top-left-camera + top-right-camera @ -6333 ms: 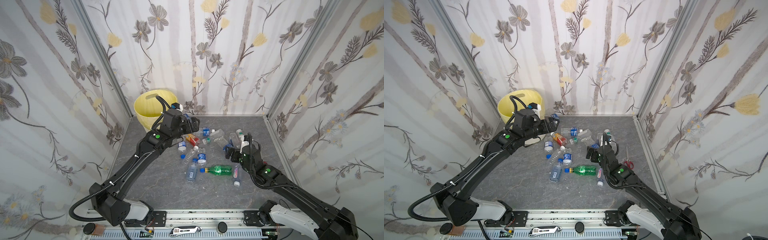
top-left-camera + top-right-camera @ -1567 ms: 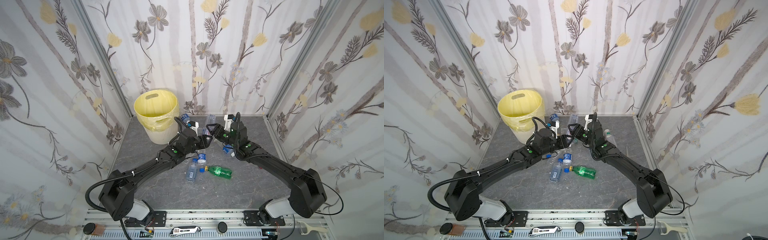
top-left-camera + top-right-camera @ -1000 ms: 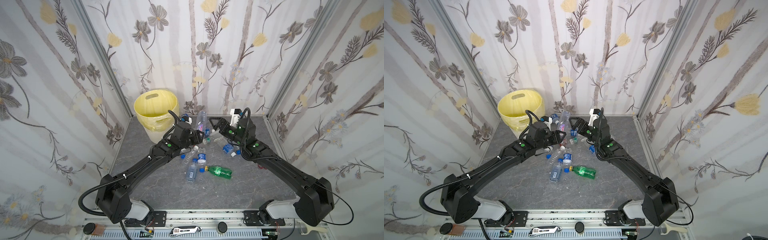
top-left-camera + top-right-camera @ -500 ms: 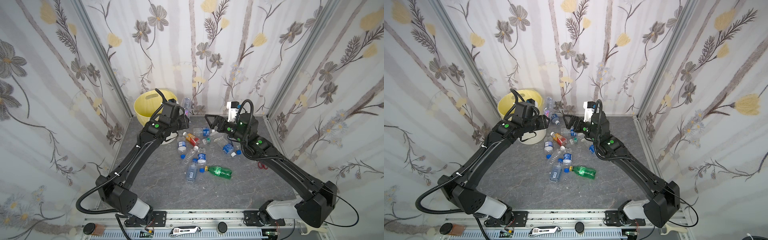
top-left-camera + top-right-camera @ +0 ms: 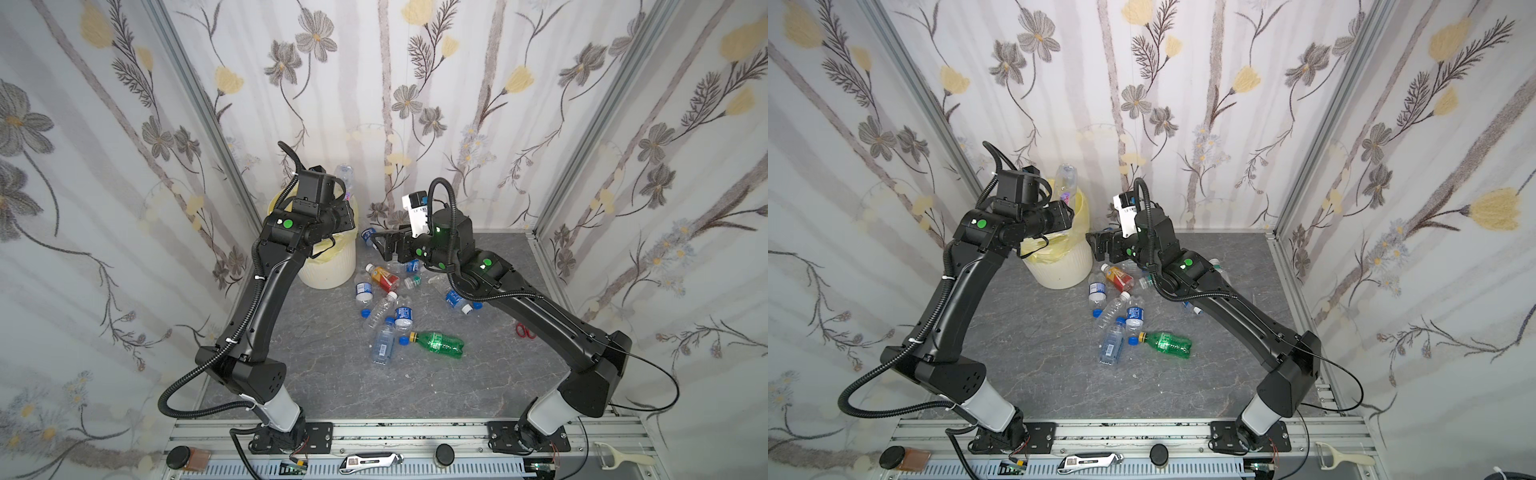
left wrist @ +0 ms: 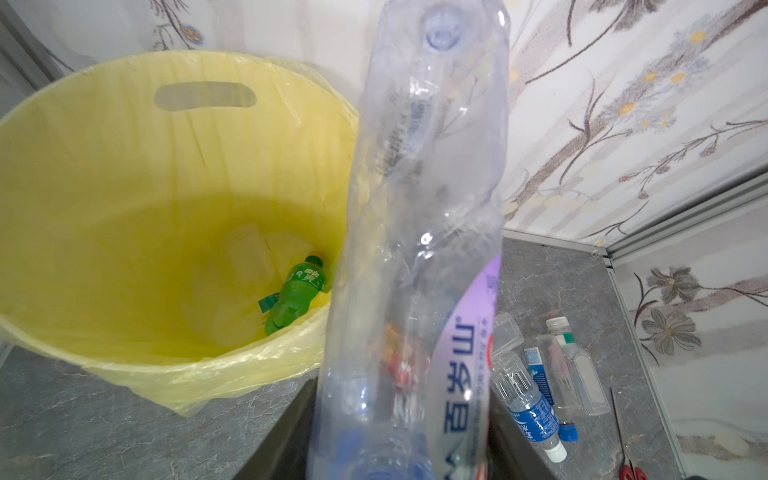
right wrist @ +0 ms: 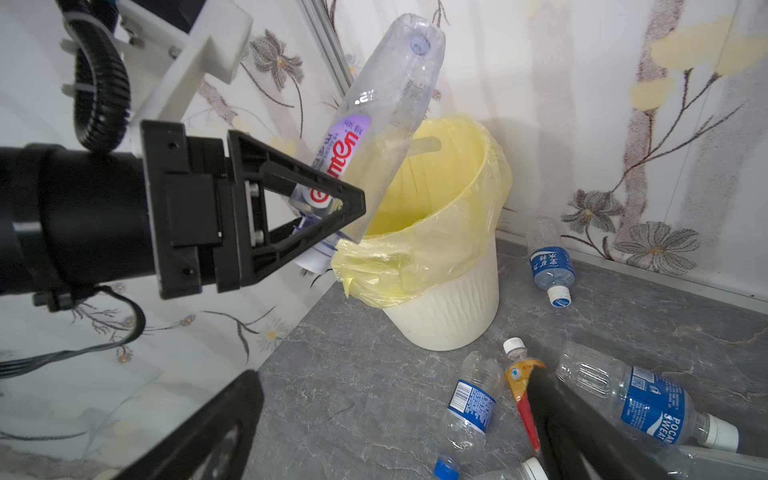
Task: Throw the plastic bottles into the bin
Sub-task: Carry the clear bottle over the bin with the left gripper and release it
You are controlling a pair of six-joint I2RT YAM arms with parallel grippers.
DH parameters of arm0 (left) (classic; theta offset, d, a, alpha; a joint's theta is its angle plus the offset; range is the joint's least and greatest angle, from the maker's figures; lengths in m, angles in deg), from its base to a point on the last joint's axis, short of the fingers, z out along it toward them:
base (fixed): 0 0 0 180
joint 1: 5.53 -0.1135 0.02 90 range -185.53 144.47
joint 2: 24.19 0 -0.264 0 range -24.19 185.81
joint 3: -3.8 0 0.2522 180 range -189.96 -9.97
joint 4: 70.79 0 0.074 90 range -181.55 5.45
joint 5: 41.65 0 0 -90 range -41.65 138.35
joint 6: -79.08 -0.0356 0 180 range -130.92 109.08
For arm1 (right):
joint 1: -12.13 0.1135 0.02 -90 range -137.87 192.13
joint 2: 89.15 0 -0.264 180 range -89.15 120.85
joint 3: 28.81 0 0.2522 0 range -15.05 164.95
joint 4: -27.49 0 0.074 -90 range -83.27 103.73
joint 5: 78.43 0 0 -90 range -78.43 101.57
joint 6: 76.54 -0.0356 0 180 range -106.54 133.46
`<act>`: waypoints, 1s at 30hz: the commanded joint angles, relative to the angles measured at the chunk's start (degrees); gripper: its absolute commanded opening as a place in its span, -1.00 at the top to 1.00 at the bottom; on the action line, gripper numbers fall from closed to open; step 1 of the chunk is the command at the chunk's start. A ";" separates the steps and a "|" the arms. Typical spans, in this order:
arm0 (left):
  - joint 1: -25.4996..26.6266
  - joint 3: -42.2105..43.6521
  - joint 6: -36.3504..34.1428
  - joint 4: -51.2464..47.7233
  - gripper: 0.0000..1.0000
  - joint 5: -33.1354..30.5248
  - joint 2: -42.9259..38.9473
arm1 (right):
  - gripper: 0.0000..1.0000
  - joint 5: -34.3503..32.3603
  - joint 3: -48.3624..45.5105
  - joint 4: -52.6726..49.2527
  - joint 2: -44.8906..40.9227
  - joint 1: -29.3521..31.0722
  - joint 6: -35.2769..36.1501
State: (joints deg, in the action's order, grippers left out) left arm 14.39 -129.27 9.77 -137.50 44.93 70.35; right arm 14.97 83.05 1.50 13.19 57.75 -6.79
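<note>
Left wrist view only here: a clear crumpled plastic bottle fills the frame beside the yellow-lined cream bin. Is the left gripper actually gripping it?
Observer: Yes. The left gripper is clamped on the clear crumpled bottle near its cap end, base upward.
Operator: And the right gripper?
Observer: The right gripper stands open and empty.
Operator: Any green bottle not binned yet?
Observer: One green plastic bottle lies on the grey tabletop.

Floral-papered walls (image 5: 415,62), grey marbled floor (image 5: 332,374)
</note>
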 commanded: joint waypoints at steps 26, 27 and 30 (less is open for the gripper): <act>-12.19 -12.74 1.11 2.19 -0.97 5.09 12.54 | -0.99 -2.27 8.74 -6.70 4.90 0.99 3.99; -12.16 -12.24 1.11 2.27 -1.00 5.13 12.13 | -0.99 -2.45 8.03 -6.53 4.53 1.04 3.98; -12.13 -12.50 0.77 2.40 -1.00 4.61 10.27 | -0.99 -3.30 6.27 -5.59 3.73 1.04 3.90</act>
State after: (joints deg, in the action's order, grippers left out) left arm 2.30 -141.21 10.21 -137.33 47.70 82.68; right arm 12.70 90.18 -5.80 17.74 58.67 -2.60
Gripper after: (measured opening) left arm 0.997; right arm 0.995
